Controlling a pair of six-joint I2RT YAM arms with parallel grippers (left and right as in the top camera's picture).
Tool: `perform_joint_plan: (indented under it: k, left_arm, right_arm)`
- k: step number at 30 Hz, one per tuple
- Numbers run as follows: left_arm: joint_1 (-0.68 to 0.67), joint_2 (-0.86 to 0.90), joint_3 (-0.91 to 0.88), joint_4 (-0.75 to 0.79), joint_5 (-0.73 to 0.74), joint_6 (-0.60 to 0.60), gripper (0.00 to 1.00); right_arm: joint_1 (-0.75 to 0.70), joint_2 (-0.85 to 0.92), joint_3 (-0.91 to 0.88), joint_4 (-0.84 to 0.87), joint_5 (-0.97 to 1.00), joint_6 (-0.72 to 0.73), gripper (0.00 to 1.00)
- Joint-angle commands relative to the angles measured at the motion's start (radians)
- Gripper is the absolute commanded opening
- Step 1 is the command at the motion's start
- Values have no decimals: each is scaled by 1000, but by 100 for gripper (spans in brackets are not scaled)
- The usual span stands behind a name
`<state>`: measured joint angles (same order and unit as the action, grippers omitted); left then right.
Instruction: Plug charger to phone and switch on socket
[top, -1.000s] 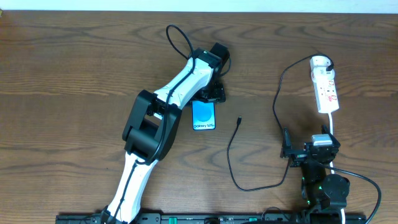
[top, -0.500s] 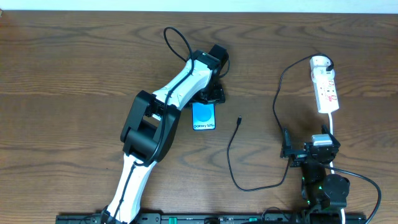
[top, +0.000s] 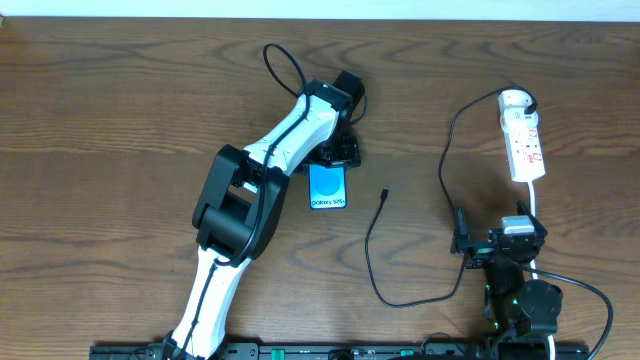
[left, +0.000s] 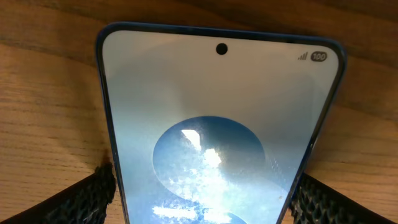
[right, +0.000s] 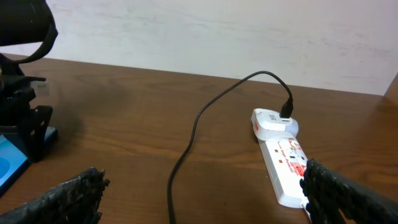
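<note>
**Phone held, cable loose:** The left gripper (top: 338, 152), just above centre of the overhead frame, is clamped on the top end of the phone (top: 328, 186). The phone lies flat, screen up, on the wooden table (top: 120, 100). In the left wrist view the black fingers (left: 93, 194) meet both long edges of the phone at the bottom corners of the frame, with no gap showing on either side.

The charger (top: 372, 250) lies loose right of centre. Its small connector tip is near the phone's right edge but apart from it. From there the thin black cable drops, loops through the lower middle, and climbs the right side to the socket (top: 523, 140) in the upper right, where its plug sits at the rounded end.

The right gripper (top: 500, 240) rests at lower right, below the socket, holding nothing — its fingers (right: 71, 198) stand wide apart at the bottom corners of the right wrist view. That view shows the socket at right on the table, the cable arching from it toward lower centre, and a corner of the blue screen at the left edge.
</note>
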<state>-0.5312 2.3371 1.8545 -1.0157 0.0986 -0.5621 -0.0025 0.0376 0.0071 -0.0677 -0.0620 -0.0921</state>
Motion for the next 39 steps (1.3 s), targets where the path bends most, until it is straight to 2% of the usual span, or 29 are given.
perform_joint_plan:
  k: [1, 19, 21, 27, 28, 39]
  left_arm:
    - [-3, 57, -55, -18, 2, 19, 91]
    - [-3, 57, -77, 1, 3, 19, 89]
    - [-3, 57, -77, 1, 6, 19, 83]
    - [-3, 57, -77, 0, 6, 19, 81]
    - [-3, 57, -77, -1, 8, 19, 77]
    - [-2, 24, -74, -4, 25, 19, 76]
  right_arm:
    - [10, -2, -1, -4, 4, -10, 99]
    - [10, -2, -1, -4, 4, -10, 99]
    - [10, -2, -1, -4, 3, -10, 99]
    - [10, -2, -1, -4, 4, -10, 99]
    - [10, -2, -1, -4, 4, -10, 99]
    - [10, -2, -1, -4, 4, -10, 99]
